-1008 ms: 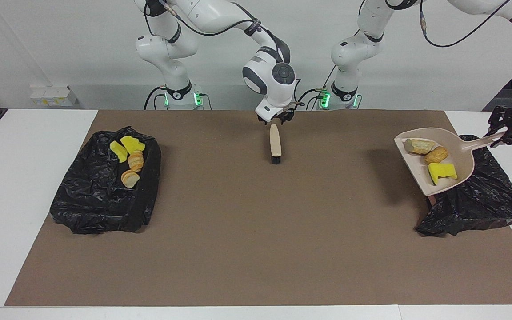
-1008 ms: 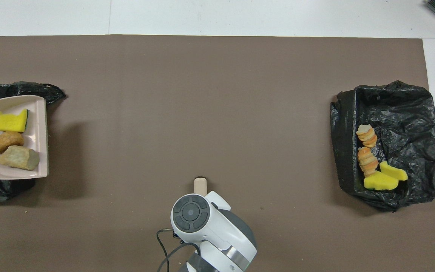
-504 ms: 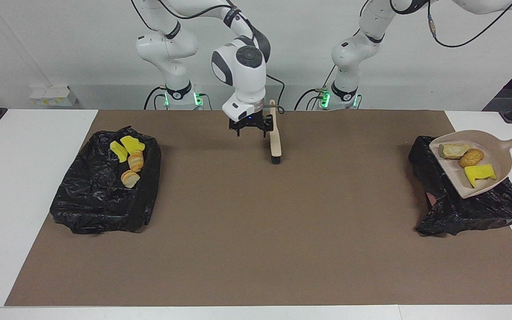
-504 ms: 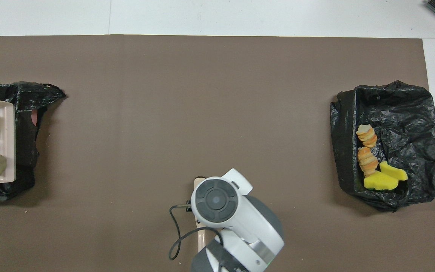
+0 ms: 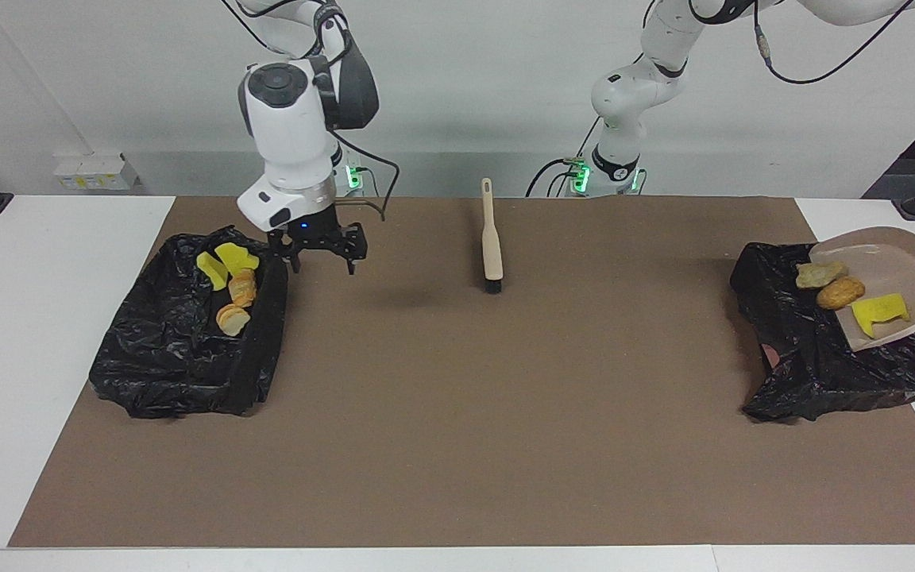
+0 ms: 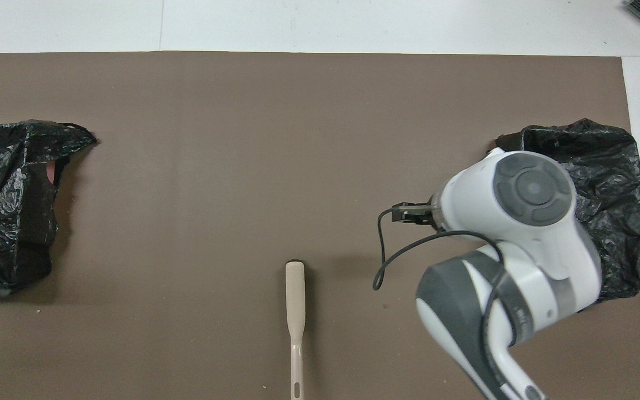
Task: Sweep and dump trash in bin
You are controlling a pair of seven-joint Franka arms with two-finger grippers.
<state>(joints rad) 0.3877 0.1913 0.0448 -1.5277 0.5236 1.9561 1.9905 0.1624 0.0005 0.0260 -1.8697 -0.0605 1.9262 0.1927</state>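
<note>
The beige dustpan (image 5: 902, 266) hangs tilted over the black-bagged bin (image 5: 815, 373) at the left arm's end of the table. Its handle runs out of the facing view, where my left gripper is out of sight. In the pan lie three pieces of trash: a pale lump (image 5: 819, 274), a brown oval piece (image 5: 840, 294) and a yellow sponge chunk (image 5: 880, 311). My right gripper (image 5: 321, 258) hovers open and empty over the mat, beside the other bagged bin (image 5: 179, 357). That bin holds yellow chunks (image 5: 227, 260) and bread-like pieces (image 5: 237, 298).
The beige hand brush (image 5: 492, 238) lies alone on the brown mat (image 5: 457, 413) near the robots, bristle end pointing away from them. In the overhead view the right arm covers part of the bin (image 6: 609, 161) at its end.
My right gripper opened, left the brush on the mat and swung up and over to the bin at its own end. The dustpan moved farther over its bin and tilted more.
</note>
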